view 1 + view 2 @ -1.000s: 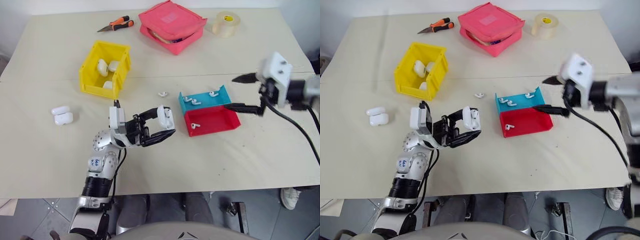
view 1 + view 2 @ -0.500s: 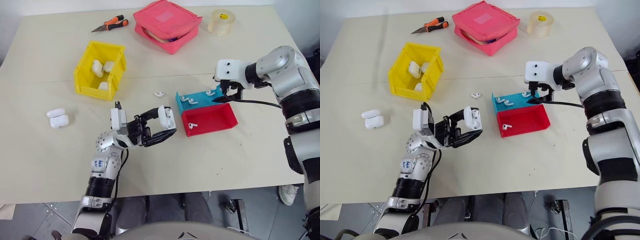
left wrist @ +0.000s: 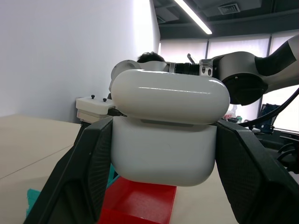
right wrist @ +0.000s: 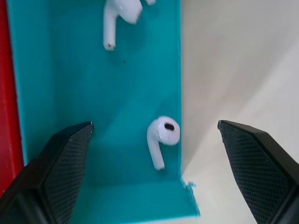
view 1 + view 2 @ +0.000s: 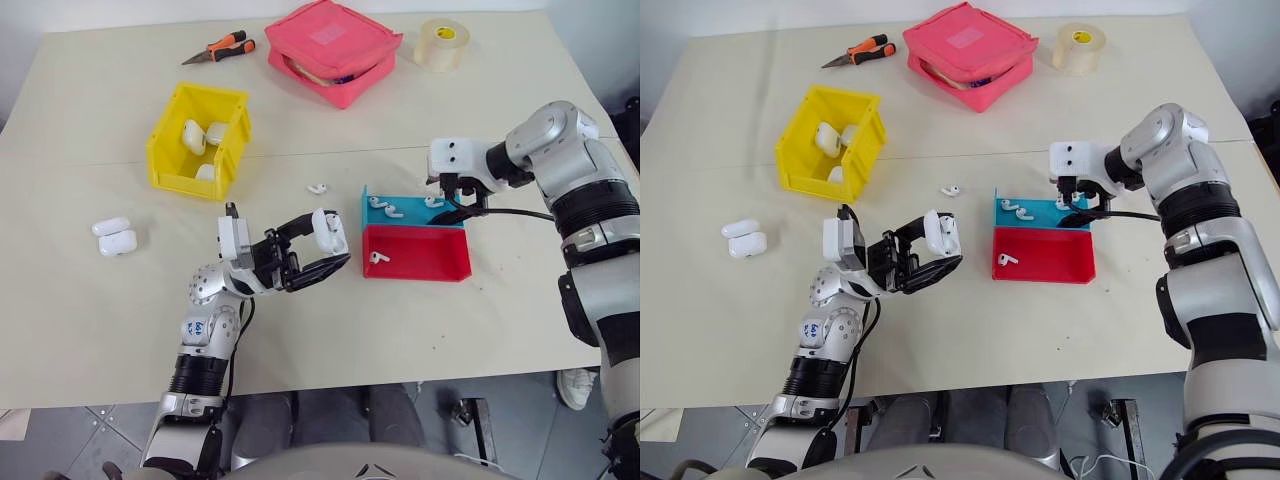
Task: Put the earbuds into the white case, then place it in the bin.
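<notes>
- Three earbuds lie in the blue tray; the one the right gripper is lined up on sits in the tray's corner, close against its side wall. The other two are toward the tray's opposite end.
- One more earbud in the red tray, one loose on the surface between the bin and the trays.
- White case is clenched in the left gripper, held up off the surface near its middle, between bin and trays. Lid looks open in the left wrist view.
- Right gripper: fingers spread wide, empty, pointing down over the blue tray, one finger above the tray floor, the other outside the wall.
- Step in hand, my read: picking an earbud to load into the case. Bin step not started.
- Next move needs: drop straight down and close on the bud. Wall is tight to it, so the outer finger likely catches the wall or shoves the tray. Shift inward first.
- Yellow bin sits toward the far-left part of the surface, already holds several cases. One spare case near the left edge.
</notes>
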{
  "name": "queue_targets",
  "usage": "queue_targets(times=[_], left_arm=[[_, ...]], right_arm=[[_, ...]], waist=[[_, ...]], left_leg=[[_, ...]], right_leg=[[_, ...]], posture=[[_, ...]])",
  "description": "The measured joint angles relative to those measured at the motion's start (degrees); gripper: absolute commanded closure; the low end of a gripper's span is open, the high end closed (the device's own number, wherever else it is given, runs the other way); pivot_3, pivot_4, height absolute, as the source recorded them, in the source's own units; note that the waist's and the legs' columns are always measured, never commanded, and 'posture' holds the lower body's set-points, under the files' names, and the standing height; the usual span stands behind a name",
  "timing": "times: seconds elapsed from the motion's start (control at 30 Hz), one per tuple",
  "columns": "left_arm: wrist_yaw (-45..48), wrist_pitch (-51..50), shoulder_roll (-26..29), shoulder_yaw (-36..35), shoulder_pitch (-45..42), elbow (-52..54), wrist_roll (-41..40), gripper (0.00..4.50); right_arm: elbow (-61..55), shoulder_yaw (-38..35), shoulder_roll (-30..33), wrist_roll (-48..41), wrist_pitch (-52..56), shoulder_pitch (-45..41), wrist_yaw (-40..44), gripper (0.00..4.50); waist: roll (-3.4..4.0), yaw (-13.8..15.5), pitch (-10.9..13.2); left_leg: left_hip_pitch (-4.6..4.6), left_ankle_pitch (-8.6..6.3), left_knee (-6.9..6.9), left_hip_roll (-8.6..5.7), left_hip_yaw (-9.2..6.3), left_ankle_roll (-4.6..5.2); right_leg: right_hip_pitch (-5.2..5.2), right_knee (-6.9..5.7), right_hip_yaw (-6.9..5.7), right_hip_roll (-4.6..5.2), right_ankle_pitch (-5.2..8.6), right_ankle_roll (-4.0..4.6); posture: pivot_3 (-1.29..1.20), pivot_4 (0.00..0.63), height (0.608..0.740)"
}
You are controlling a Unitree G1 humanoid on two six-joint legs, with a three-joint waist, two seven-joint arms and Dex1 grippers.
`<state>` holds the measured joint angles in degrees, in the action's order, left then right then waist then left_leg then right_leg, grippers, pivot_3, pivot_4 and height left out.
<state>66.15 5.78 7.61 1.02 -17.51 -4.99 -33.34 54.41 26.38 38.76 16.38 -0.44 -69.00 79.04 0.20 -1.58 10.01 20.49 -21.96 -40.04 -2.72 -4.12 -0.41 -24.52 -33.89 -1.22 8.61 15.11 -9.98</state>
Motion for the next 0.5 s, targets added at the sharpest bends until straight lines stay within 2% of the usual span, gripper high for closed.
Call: queue_targets(times=[0.07,0.33,0.5], left_arm=[[0.0,0.0,-0.1,0.0,-0.2,-0.2,0.0,1.63],[0.1,0.1,-0.7,0.1,-1.4,-0.4,0.0,1.63],[0.1,0.2,-0.8,0.1,-1.4,-0.5,0.0,1.63]], right_arm=[[0.0,0.0,0.0,0.6,0.9,-0.1,-0.2,0.02],[0.4,-0.2,-0.8,2.3,1.9,-0.5,-0.3,2.62],[0.6,-0.4,-1.4,2.9,1.7,-0.7,-1.1,2.62]], waist=[[0.00,0.0,0.0],[0.01,-0.1,0.0],[0.01,-0.1,0.0]], left_leg=[[0.00,0.00,-0.04,0.00,0.00,0.00],[-0.03,0.00,-0.04,0.01,0.02,-0.01],[-0.03,0.01,-0.04,0.01,0.01,-0.02]], right_leg=[[0.02,-0.02,0.00,0.00,0.00,0.00],[0.02,-0.05,0.01,-0.01,0.00,0.00],[0.02,-0.06,0.01,0.00,0.00,0.00]], posture=[[0.00,0.150,0.740],[0.00,0.150,0.740],[0.00,0.150,0.740]])
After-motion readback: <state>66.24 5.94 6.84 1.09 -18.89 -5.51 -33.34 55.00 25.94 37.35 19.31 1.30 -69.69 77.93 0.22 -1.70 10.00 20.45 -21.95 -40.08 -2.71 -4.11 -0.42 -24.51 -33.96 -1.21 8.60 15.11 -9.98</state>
